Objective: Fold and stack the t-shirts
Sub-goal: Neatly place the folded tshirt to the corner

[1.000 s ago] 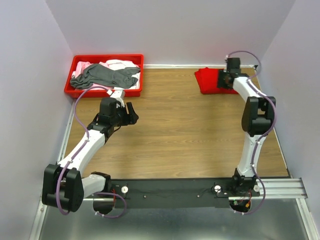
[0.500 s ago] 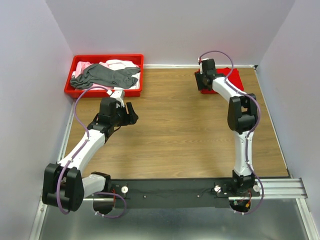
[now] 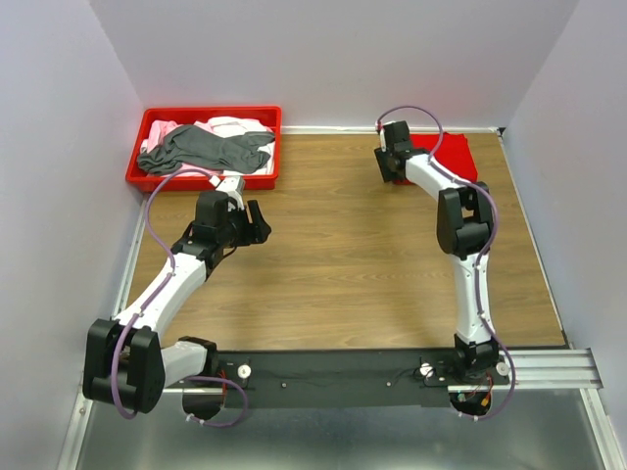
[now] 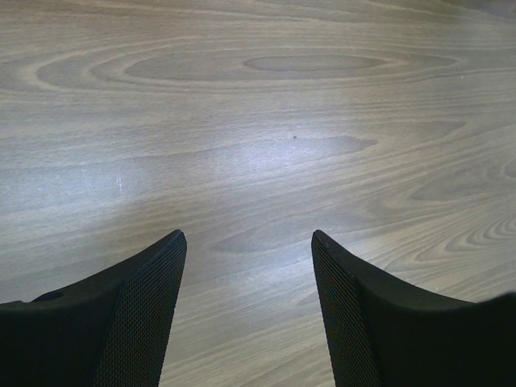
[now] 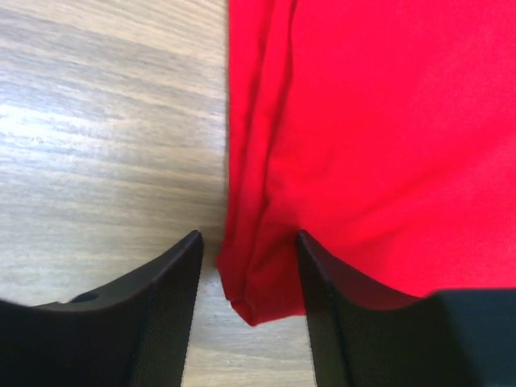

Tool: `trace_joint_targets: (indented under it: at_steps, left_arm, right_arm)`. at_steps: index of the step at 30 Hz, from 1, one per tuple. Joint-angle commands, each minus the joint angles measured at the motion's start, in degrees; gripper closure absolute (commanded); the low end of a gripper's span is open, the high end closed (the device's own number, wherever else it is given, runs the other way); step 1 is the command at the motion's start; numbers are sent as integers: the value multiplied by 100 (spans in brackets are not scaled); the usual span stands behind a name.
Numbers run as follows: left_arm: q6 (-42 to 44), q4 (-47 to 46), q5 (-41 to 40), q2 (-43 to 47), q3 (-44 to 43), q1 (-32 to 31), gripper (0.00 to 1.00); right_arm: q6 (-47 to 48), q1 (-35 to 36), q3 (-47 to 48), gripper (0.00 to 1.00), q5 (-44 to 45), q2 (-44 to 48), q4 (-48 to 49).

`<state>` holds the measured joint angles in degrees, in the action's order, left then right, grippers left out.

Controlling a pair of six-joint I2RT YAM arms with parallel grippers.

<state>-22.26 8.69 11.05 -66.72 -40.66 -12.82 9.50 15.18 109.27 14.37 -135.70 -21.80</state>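
Plainly, the red t-shirt (image 5: 363,121) was the thing to worry about. It lay folded on the far right of the table (image 3: 343,255), close to the back wall, and its left edge showed as several loose layers ending in a soft corner. My right claw (image 5: 247,235) stood over that corner with the jaws partway open. The corner sat in the gap between them, the right finger looked to be against the cloth, and a strip of bare wood showed before the left finger. Nothing was pinched yet, so I had hold of nothing.

The danger, as I judged it, was in closing there. The jaws might have caught only the upper layers, and any lift or pull would then have peeled the fold open. A sideways nudge from the finger touching the cloth could also have skewed the whole bundle or rucked its edge.

My left claw (image 4: 248,235) was well apart from all this. It hovered wide open over bare wood, empty, and too far off to pin the shirt down if it slid.

Beyond it, in the far left corner, the grey t-shirt (image 3: 206,149) sprawled over the pale t-shirts (image 3: 230,124) in the tray (image 3: 201,111). All of them were unfolded, and a spoiled red fold would have left a poor base for stacking them.
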Motion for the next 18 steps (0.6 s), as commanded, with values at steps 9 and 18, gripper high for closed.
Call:
trace_joint_targets:
  at_steps: [9, 18]
  left_arm:
    - [82, -113, 125, -192, 103, 34, 29]
    - [90, -174, 117, -280, 111, 34, 29]
  right_arm:
    - [88, -129, 173, 71, 1032, -633, -35]
    - [553, -454, 515, 99, 1393, -967, 115]
